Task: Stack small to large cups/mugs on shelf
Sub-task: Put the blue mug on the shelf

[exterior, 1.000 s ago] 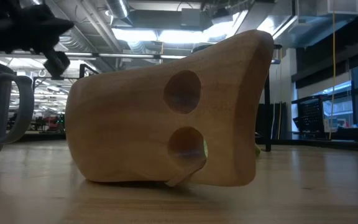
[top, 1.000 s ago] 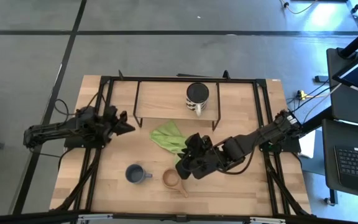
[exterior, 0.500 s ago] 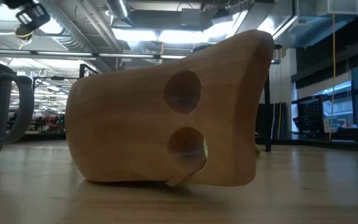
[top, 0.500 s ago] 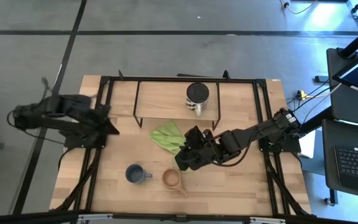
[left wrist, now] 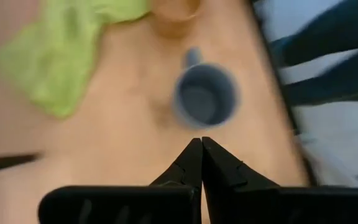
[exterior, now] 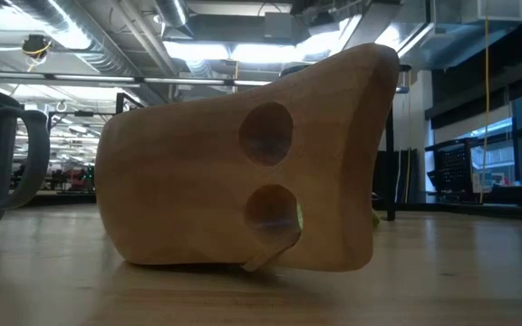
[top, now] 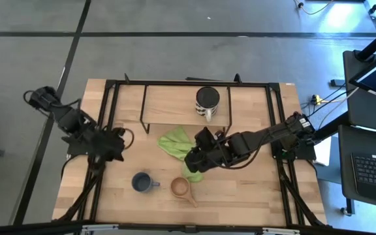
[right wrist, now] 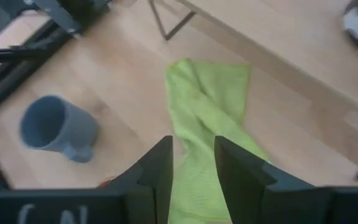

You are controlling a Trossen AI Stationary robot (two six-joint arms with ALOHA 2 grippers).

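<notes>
Tabletop (top: 253, 196): grey-blue mug (top: 142, 182) beside wooden cup (top: 181, 187)

Bare tabletop (top: 119, 186) lies left of the grey-blue mug (top: 141, 182); green cloth (top: 177, 144) blocks behind.

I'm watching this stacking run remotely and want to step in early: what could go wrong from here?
1. The right gripper hovers over the green cloth, fingers slightly apart; it may snag the cloth rather than a cup.
2. The small wooden cup and the grey-blue mug sit close together; reaching for one could knock the other.
3. The patterned mug stands near the shelf's front edge; a rough insertion might push it off.
</notes>
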